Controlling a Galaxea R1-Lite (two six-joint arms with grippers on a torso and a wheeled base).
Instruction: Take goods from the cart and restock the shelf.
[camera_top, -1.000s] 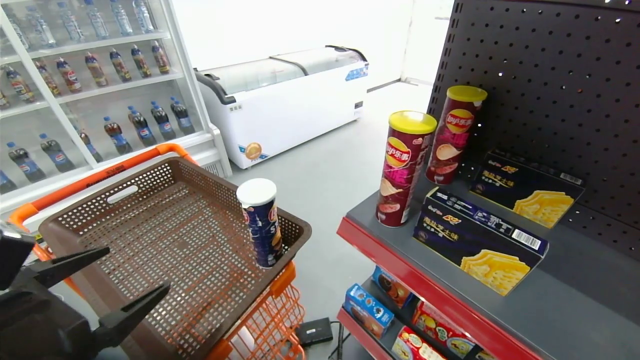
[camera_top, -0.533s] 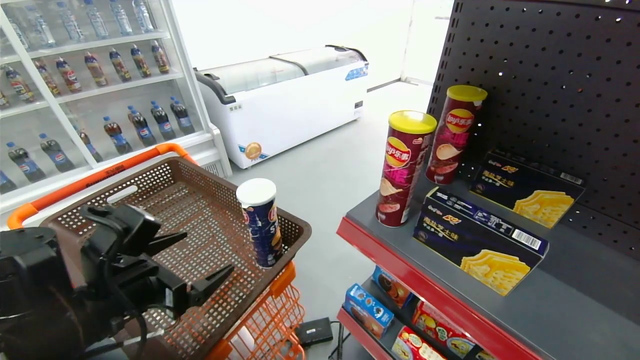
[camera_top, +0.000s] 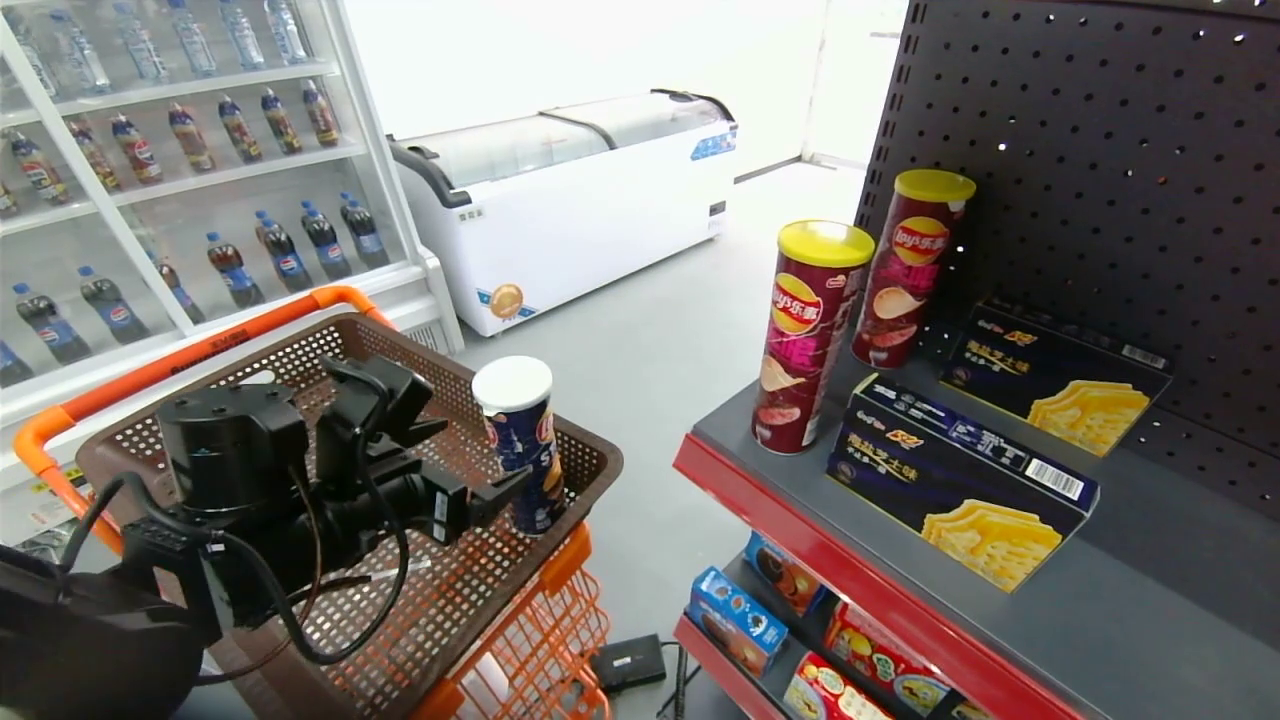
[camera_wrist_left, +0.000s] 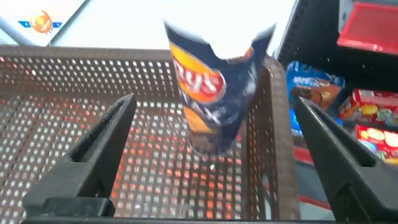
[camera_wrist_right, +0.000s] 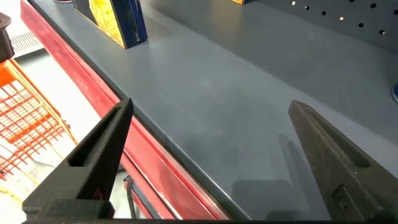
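Head view: the left hand (camera_top: 483, 452), released wide, sits inside the cart basket (camera_top: 596, 458). The blue can (camera_top: 522, 440) stands upright at the hand's 3 o'clock, seemingly untouched. The right hand (camera_wrist_right: 210, 118) hangs released over the shelf (camera_wrist_right: 205, 74).

Blurred in the left wrist view: can (camera_wrist_left: 214, 99) in a corner of the basket (camera_wrist_left: 74, 68), lid lost in glare. Partly hidden in the head view behind the left gripper (camera_top: 488, 448). Cut off at the bottom edge there: snack boxes (camera_top: 835, 690) on the lower shelf.
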